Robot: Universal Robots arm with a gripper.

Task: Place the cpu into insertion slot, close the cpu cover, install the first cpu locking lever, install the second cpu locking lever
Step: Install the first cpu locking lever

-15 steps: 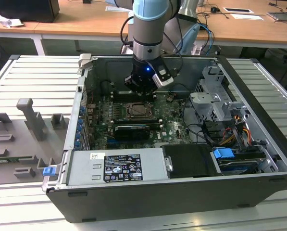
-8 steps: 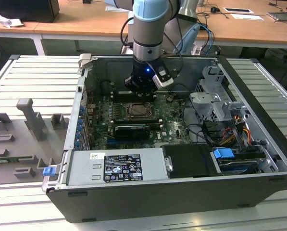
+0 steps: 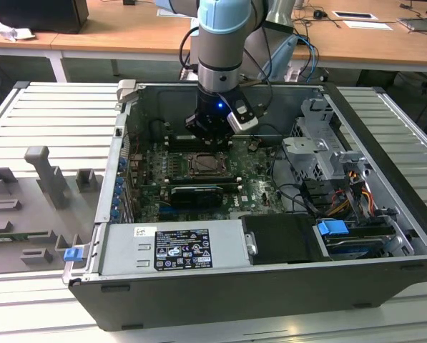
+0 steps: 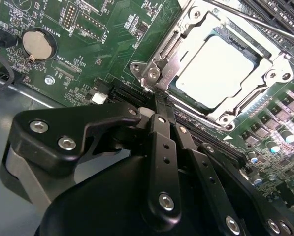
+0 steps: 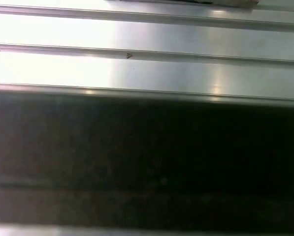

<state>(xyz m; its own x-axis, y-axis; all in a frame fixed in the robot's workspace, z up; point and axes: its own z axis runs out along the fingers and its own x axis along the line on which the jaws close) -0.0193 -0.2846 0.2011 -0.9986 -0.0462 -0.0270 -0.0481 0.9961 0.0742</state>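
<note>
CPU [image 4: 220, 69], pale and square, sits flat in the insertion slot [image 4: 186, 96], and I see the cpu cover [image 4: 279, 64] lying down over it, its silver frame ringing the chip so the face shows through the central window. From my seat the second wrist view is the useful one. Nearest the lens, the black body of the gripper [image 4: 159, 101] blocks the lower half of the picture, so the board beneath it is hidden from me. Its two fingers [image 4: 161, 147] run side by side, pressed together with no gap I can make out, clenched on nothing, their tips reaching the socket's near corner at a silver lever end [image 4: 154, 73]. Whether the tips actually touch that metal I cannot tell. The socket sits at a slant in this view, one corner towards the fingers, and its far edge is cut off by the frame. Beyond the gripper's other side a round coin battery [image 4: 37, 45] sits on the green board [image 4: 112, 44].

In the exterior view the arm [image 3: 224, 43] comes straight down into the open computer case [image 3: 113, 193], which lies on a ribbed metal surface [image 3: 48, 114]; the gripper [image 3: 212, 139] hangs just behind the socket [image 3: 207, 165], too small there to read any detail. The first wrist view gives me pale metal ribs [image 5: 147, 69] and a dark band I cannot identify.
</note>
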